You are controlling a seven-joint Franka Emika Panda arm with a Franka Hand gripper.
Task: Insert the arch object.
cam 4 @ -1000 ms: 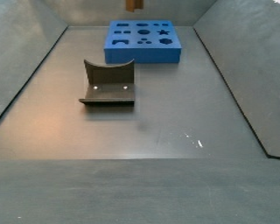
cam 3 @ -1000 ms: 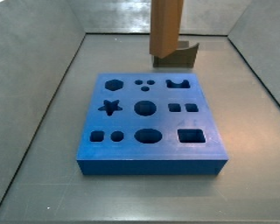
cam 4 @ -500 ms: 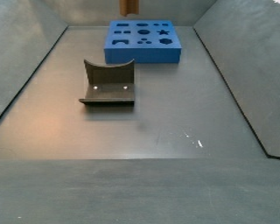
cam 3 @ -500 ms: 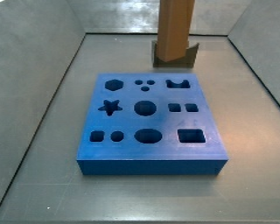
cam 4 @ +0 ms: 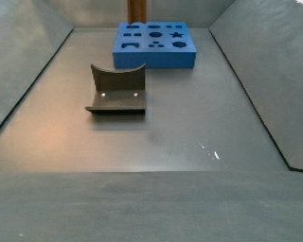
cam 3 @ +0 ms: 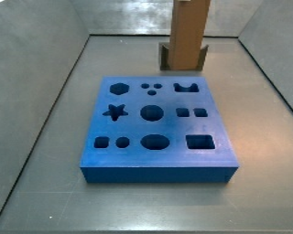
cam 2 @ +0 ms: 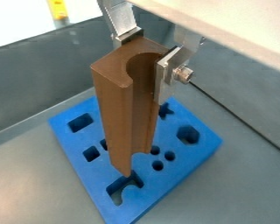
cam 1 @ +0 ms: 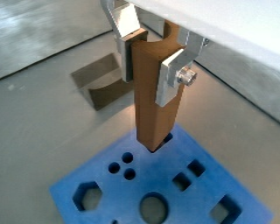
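My gripper (cam 1: 150,57) is shut on the upper end of a tall orange-brown bar (cam 1: 154,101) and holds it upright. A curved groove runs down one side of the bar, which also shows in a wrist view (cam 2: 122,114). The gripper (cam 2: 145,57) holds it above the blue board (cam 2: 66,138), and its lower end hangs over the arch-shaped hole (cam 2: 122,185). In a side view the bar (cam 3: 189,32) rises past the far edge of the board (cam 3: 127,128), near the arch-shaped hole (cam 3: 186,87). No small olive-grey arch object shows in any view.
The dark fixture (cam 4: 116,90) stands on the grey floor, apart from the blue board (cam 4: 180,60). It shows behind the bar in a side view (cam 3: 201,57) and in a wrist view (cam 1: 101,83). Grey walls enclose the floor.
In a side view the held bar has shifted to the right along the board's far edge. The board and the fixture have not moved.
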